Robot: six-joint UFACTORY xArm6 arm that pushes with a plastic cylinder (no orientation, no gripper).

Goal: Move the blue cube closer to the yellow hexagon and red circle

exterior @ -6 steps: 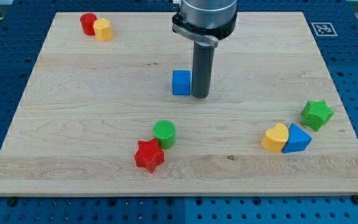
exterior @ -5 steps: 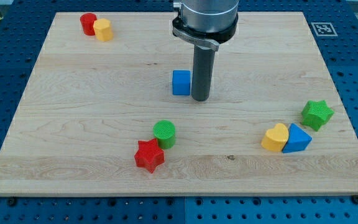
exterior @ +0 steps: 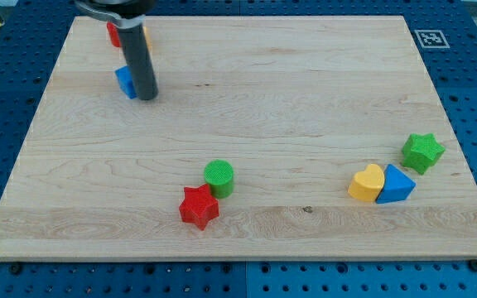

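The blue cube [exterior: 124,81] sits near the board's top left, mostly hidden behind my rod. My tip [exterior: 146,97] rests against the cube's right side. The red circle [exterior: 113,34] shows only as a sliver just above the cube, at the rod's left. The yellow hexagon is hidden behind the rod, apart from a thin yellow edge [exterior: 147,35] at the rod's right. The cube lies a short way below that pair.
A green cylinder [exterior: 219,177] and a red star [exterior: 199,207] sit at the bottom middle. A yellow heart [exterior: 368,183], a blue triangular block [exterior: 397,185] and a green star [exterior: 422,151] sit at the right. The wooden board [exterior: 305,74] lies on a blue pegboard.
My rod has moved from the board's middle to the top left, and the blue cube has slid with it up and left to just below the red circle.
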